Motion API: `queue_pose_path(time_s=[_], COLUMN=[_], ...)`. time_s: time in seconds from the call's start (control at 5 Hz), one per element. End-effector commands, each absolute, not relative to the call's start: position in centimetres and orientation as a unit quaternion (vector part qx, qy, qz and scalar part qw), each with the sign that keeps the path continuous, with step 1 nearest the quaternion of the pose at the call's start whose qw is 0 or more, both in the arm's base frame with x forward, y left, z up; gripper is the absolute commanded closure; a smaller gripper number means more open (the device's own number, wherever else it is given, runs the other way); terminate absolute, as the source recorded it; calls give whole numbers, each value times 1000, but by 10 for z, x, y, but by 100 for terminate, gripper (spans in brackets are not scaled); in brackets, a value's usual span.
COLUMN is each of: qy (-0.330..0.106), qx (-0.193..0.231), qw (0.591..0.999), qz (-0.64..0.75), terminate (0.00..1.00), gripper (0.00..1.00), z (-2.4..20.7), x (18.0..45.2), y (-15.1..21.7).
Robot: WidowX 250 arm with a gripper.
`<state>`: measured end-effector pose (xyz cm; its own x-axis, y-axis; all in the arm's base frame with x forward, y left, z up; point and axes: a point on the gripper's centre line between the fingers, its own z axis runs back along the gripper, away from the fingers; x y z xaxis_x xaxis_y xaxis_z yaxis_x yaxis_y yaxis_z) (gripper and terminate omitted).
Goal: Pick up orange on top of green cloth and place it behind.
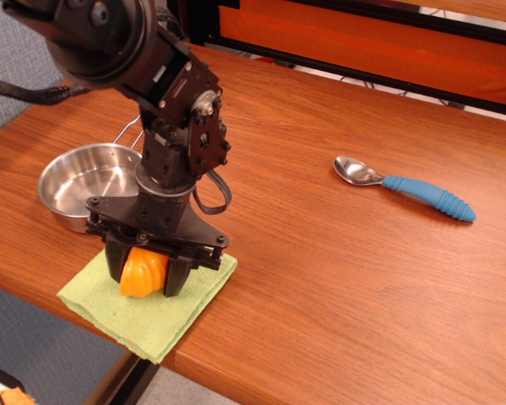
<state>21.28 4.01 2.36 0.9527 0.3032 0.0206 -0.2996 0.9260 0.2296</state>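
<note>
On the brown wooden desk [337, 278], a round shiny steel pan [86, 179] with a wire handle sits just behind the folded yellow-green woven cloth [143, 305] at the front-left edge, and a metal spoon with a ribbed blue handle [405, 187] lies well apart to the right. The black robot arm reaches steeply down, its bulk hiding part of the pan's right rim. Its black hand [144, 275] is closed on the small glossy ribbed orange plastic half-fruit [142, 272], which seems to rest on the cloth, though contact underneath is hard to judge.
</note>
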Motion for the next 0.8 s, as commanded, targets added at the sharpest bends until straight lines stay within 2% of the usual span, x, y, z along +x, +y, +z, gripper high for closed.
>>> queue_pose_path(time_s=[0.0,0.2,0.4,0.6], qy=[12,7,10,24], qx=[127,127,130,131], qw=[976,975,973,969], qz=[175,183,190,209], terminate=[0,0,0,0], gripper=[100,100,100,100], z=[52,69,80,74], x=[215,223,245,290], y=[40,42,47,54])
